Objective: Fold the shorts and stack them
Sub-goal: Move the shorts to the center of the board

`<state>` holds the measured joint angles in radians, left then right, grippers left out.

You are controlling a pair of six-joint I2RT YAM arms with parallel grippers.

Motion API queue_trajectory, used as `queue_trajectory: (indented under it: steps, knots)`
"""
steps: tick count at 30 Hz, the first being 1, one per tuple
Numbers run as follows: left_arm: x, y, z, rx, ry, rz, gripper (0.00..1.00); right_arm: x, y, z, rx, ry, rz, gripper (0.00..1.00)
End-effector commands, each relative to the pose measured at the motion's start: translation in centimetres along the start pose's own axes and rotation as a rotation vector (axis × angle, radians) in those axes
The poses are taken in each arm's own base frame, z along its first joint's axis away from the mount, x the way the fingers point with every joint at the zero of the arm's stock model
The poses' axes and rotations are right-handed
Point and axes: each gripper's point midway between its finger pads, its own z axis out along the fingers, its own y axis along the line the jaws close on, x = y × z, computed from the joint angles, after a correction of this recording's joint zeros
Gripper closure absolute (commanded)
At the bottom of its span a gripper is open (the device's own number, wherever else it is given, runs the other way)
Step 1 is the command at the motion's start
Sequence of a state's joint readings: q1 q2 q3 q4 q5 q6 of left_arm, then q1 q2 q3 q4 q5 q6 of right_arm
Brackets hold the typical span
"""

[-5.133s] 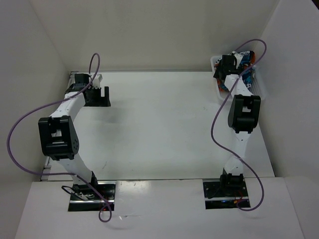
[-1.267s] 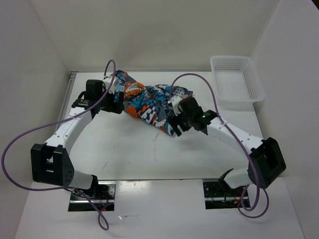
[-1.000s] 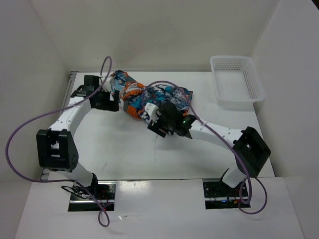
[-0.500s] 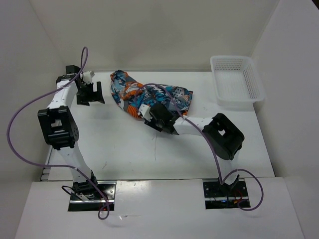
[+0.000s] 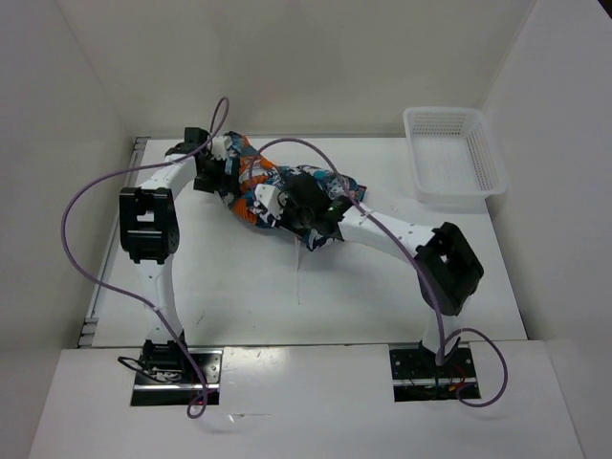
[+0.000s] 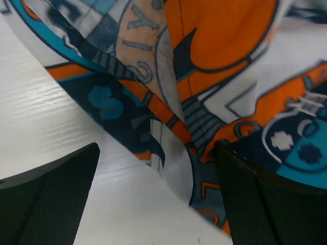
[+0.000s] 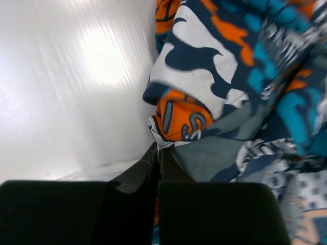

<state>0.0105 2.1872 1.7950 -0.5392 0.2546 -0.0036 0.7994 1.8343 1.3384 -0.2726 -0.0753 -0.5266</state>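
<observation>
Two grippers sat at the shorts (image 5: 320,185), which lay bunched at the far left-centre of the table (image 5: 382,277), long axis running left to right. Left gripper (image 5: 214,173) stood wide open astride the left-end hem, nothing pinched. Right gripper (image 5: 277,203) was closed at the near hem, mid-length; whether it caught fabric was unclear. Spreading likely hinges on pulling along that axis.
</observation>
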Motion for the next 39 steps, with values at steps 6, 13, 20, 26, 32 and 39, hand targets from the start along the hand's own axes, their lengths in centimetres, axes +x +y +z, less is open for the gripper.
queue_trajectory:
  steps: [6, 13, 20, 26, 32, 39]
  knots:
    - [1.2, -0.3, 2.5, 0.000, 0.000, 0.023, 0.00, -9.3, -0.5, -8.1, -0.096, -0.301, -0.057, 1.00]
    - [3.0, -4.5, 2.6, 0.180, 0.052, 0.021, 0.99, -12.9, -2.6, -12.3, -0.107, -0.437, 0.037, 1.00]
    - [-1.2, -2.8, -8.9, 0.134, -0.114, -0.003, 1.00, -16.8, -6.0, -20.3, -0.080, -0.627, 0.124, 1.00]
    - [-4.5, -2.0, -24.2, 0.019, -0.355, 0.005, 1.00, -17.8, -4.5, -26.0, -0.185, -0.752, 0.210, 1.00]
    - [-8.1, -2.1, -38.4, -0.089, -0.658, 0.066, 1.00, -18.7, -1.2, -30.8, -0.314, -0.852, 0.263, 1.00]
    - [-11.8, -0.8, -44.9, -0.165, -0.829, 0.128, 1.00, -16.6, -0.5, -30.7, -0.309, -0.827, 0.353, 1.00]
